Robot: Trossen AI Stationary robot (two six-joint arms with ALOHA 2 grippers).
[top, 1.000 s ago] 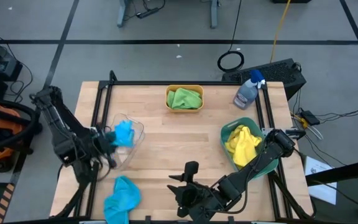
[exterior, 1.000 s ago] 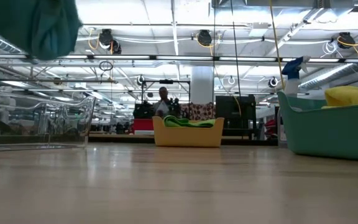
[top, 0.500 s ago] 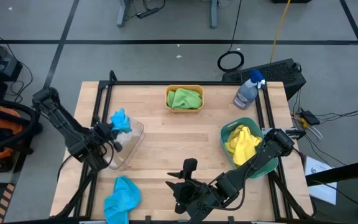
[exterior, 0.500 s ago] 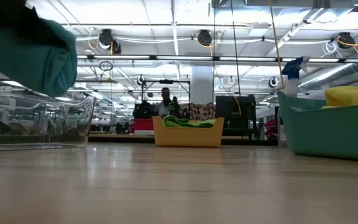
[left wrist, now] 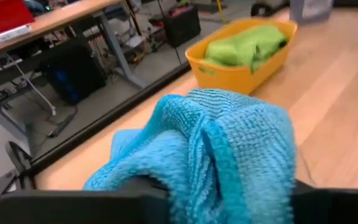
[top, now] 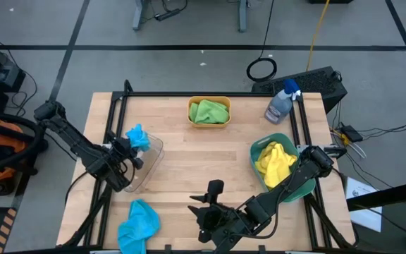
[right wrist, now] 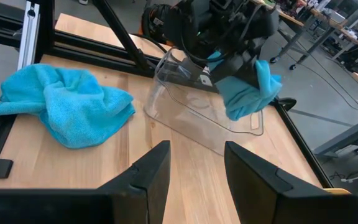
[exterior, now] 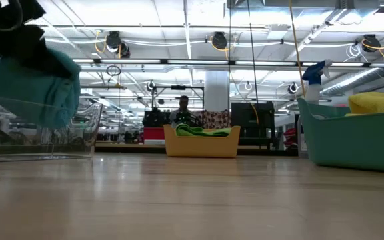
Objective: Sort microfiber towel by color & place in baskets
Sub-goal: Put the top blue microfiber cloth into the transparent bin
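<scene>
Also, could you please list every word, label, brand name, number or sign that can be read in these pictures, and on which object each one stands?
None: no text is readable in any view.
Spray bottle: if it has a label, it is too small to read.
Orange-yellow basket, teal basket, clear basket: no markings visible.
Blue towels: plain, no tag visible.
Room behind the table, low view: no legible signs.

Spray bottle [top: 282, 102]: clear body, blue head; upright at the table's upper right corner in the high view.
Table [top: 182, 169]: light wood top with a black frame; centre of the high view.
Cable coil [top: 261, 69]: black loop on the grey floor, above the table.
Yellow cable [top: 317, 29]: runs down from the top edge, upper right.
Person [exterior: 184, 107]: distant figure, centre of the low view.
</scene>
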